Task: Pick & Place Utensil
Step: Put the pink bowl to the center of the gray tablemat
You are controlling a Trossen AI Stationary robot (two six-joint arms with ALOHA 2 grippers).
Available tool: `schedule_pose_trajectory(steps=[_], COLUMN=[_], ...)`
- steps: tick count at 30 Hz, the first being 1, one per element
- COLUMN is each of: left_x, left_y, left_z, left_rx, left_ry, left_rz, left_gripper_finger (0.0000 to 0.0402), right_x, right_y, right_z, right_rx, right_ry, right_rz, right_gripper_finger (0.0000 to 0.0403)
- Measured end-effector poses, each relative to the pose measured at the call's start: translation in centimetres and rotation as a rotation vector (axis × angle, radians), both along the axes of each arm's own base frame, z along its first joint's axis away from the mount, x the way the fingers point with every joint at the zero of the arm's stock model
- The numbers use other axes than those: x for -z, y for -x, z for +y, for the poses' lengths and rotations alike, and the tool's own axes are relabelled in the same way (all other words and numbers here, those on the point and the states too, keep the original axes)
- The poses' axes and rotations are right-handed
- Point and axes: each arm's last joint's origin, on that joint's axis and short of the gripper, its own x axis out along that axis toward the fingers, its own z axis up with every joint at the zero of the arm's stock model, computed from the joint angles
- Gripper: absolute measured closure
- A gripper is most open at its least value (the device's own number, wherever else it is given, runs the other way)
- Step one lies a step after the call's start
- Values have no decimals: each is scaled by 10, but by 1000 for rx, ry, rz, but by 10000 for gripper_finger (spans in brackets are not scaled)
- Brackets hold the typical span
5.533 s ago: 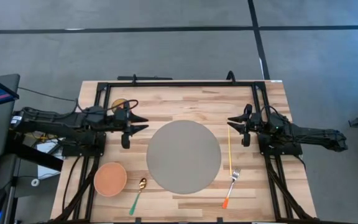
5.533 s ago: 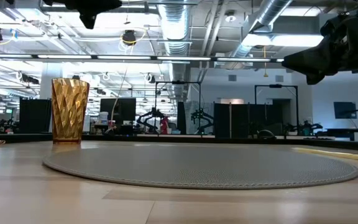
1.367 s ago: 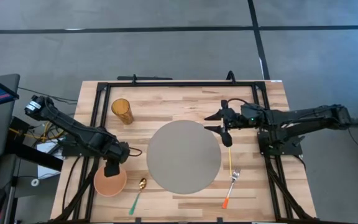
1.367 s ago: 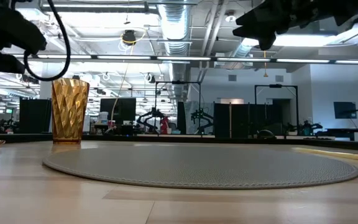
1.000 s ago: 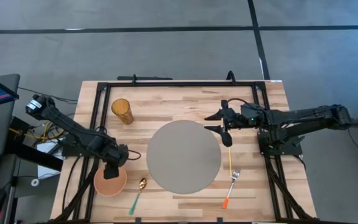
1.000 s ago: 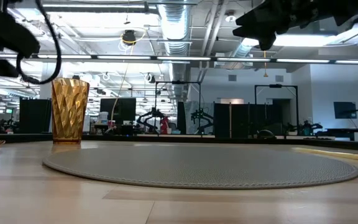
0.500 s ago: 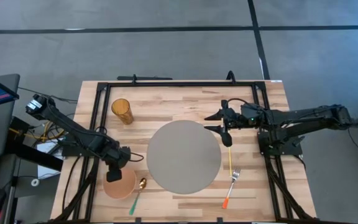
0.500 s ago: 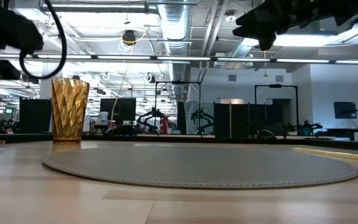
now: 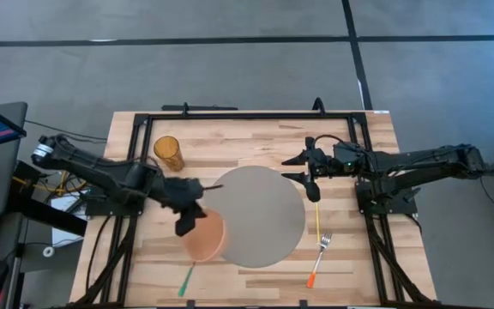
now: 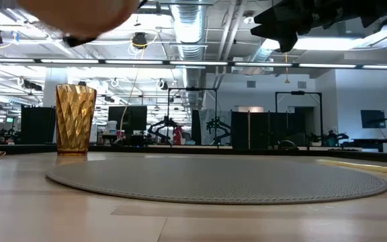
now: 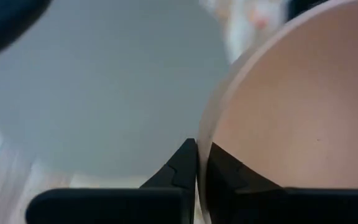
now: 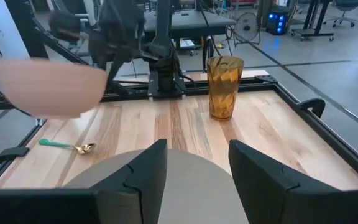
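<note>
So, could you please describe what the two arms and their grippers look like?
Both arms are dark, nearly black, built of slim jointed segments with thin black cables looping along them. The left gripper and right gripper each end in two matte black fingers, broad and blocky with angled, stepped inner faces. No markings are legible.

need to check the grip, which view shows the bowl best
The left wrist view: the left gripper has its fingers pinched on the rim of the pink bowl. The high view shows the bowl at the placemat's edge; low and right wrist views show only a blur.
</note>
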Motion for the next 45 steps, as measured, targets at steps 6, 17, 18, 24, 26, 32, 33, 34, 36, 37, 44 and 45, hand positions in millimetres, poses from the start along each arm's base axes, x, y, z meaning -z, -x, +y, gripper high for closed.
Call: schedule_pose_trajectory(steps=[6, 17, 18, 24, 26, 32, 33, 34, 36, 37, 44, 45], left_x=[16, 44, 47, 82, 90, 96, 97, 99, 99, 99, 101, 101], left_y=[-41, -106, -111, -127, -130, -133, -133, -132, -132, -132, -131, -131], left_z=[17, 54, 55, 54, 52, 54, 55, 56, 56, 55, 55, 55], left_rx=[88, -9, -14, -29, -24, -89, -102, -112, -120, -119, -109, -107], left_ry=[-52, -133, -136, -120, -120, -162, -171, -176, -170, -169, -168, -170], left_rz=[-94, 13, 22, 126, 141, 138, 142, 148, 147, 142, 146, 146], left_gripper_finger=[387, 389, 389, 379, 380, 386, 385, 383, 377, 374, 357, 354], right_x=[0, 0, 0, 1, 2, 3, 3, 3, 3, 3, 3, 3], right_y=[0, 0, 1, 1, 2, 2, 2, 2, 2, 2, 2, 2], right_z=[0, -7, -8, -13, -15, -17, -17, -17, -17, -17, -17, -17], right_rx=[0, 24, 29, 51, 58, 68, 68, 68, 68, 67, 69, 69], right_ry=[0, 43, 44, 47, 50, 49, 49, 49, 49, 49, 49, 49], right_rz=[0, 2, 2, 18, 26, 37, 37, 37, 37, 37, 40, 39], right_gripper_finger=[238, 234, 234, 232, 232, 235, 236, 237, 238, 238, 236, 237])
